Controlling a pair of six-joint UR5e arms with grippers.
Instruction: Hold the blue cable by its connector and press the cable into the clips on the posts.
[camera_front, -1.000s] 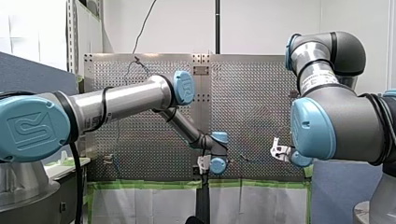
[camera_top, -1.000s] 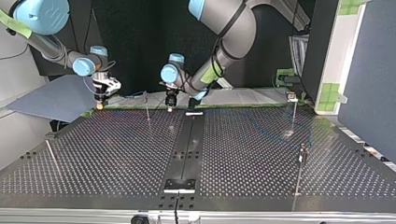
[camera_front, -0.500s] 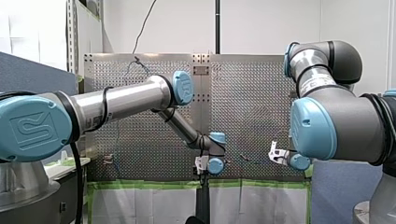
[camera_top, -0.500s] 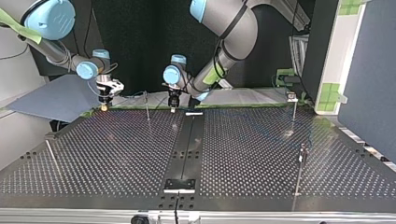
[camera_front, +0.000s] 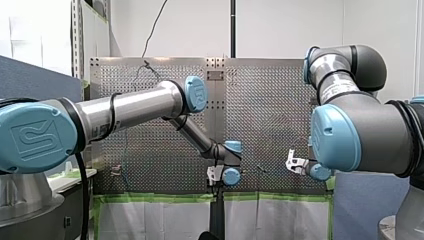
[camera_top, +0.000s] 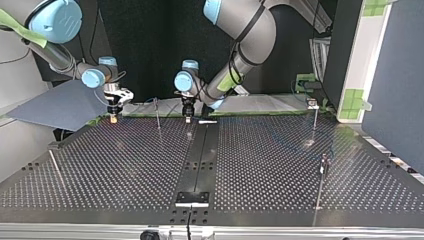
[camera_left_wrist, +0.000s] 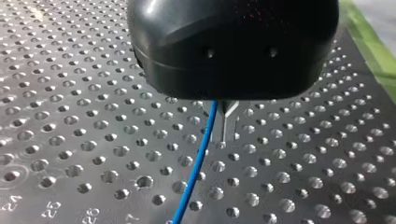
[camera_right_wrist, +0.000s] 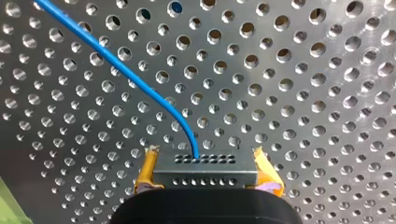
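In the right wrist view my right gripper (camera_right_wrist: 205, 179) is shut with its yellow pads (camera_right_wrist: 145, 170) on a grey connector (camera_right_wrist: 205, 169) with rows of holes. The blue cable (camera_right_wrist: 116, 65) leaves the connector and curves away over the perforated table. In the left wrist view the same blue cable (camera_left_wrist: 198, 163) comes out from under my black left gripper (camera_left_wrist: 223, 122), which is shut on it just above the plate. In the top view my right gripper (camera_top: 114, 116) is at the far left edge and my left gripper (camera_top: 188, 116) near the middle. A thin post (camera_top: 157, 114) stands between them.
More posts stand on the table (camera_top: 125, 170) in the top view: one with a clip at the far right (camera_top: 314, 114), one nearer at the right (camera_top: 323, 172), one at the near left (camera_top: 55, 167). A black strip (camera_top: 199, 160) runs down the middle.
In the top view my right gripper has moved toward the view's right and a little lower with the connector. My left gripper has shifted slightly the same way.
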